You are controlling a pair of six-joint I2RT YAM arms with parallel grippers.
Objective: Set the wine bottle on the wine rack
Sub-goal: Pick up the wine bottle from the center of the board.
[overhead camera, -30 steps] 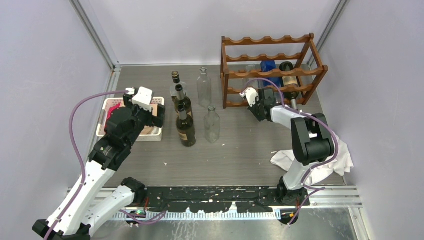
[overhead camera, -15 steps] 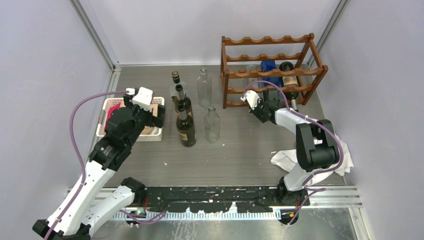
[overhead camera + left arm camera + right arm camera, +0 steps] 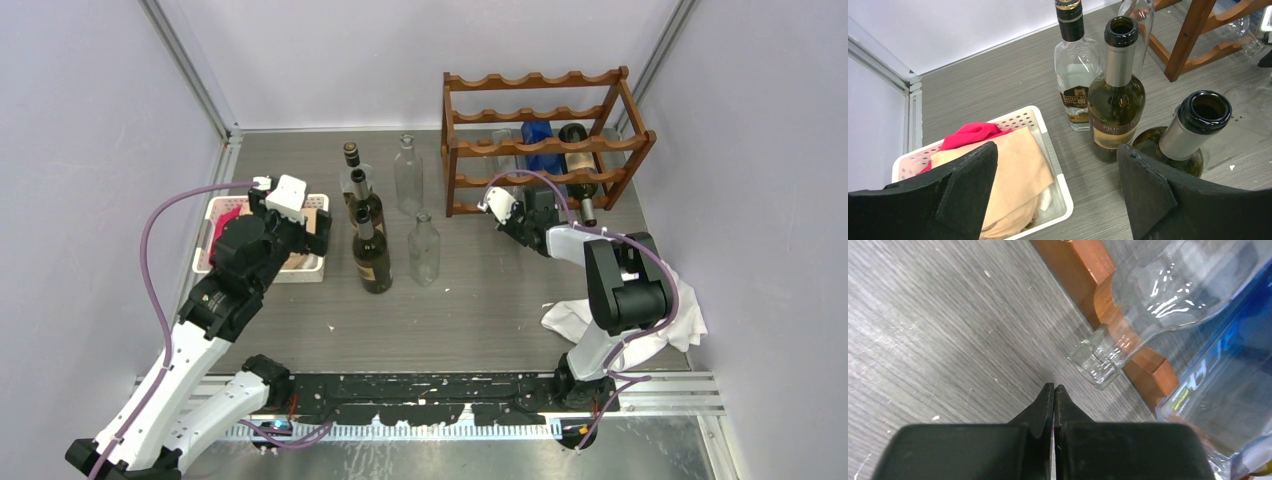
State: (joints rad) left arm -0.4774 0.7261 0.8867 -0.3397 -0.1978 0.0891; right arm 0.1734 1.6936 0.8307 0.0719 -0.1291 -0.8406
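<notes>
Reddish-brown wooden wine rack (image 3: 545, 146) with scalloped rails stands at the far right of the grey wood-grain surface (image 3: 480, 300); three bottles lie across its rails: a clear glass bottle (image 3: 1168, 295), a blue bottle (image 3: 1233, 355) and a dark wine bottle (image 3: 573, 133); which tier they rest on I cannot tell. The right tool (image 3: 1053, 390) is clenched on nothing, its fingertips pressed together just short of the clear glass bottle's mouth, which pokes out past the front rail.

The left tool (image 3: 1055, 165) is spread wide and empty; it hangs between a white perforated plastic basket (image 3: 1018, 116) holding red and tan cloths and an upright dark green wine bottle (image 3: 1115, 100), with a second green wine bottle (image 3: 1193, 130) nearer, both open-mouthed. Behind them stands a small clear flask with a black cap (image 3: 1075, 75). A tall clear empty bottle (image 3: 408, 175) and a shorter clear bottle (image 3: 424, 250) stand mid-surface, upright and apart from the rack; a crumpled white cloth (image 3: 565, 318) lies by the right arm's base.
</notes>
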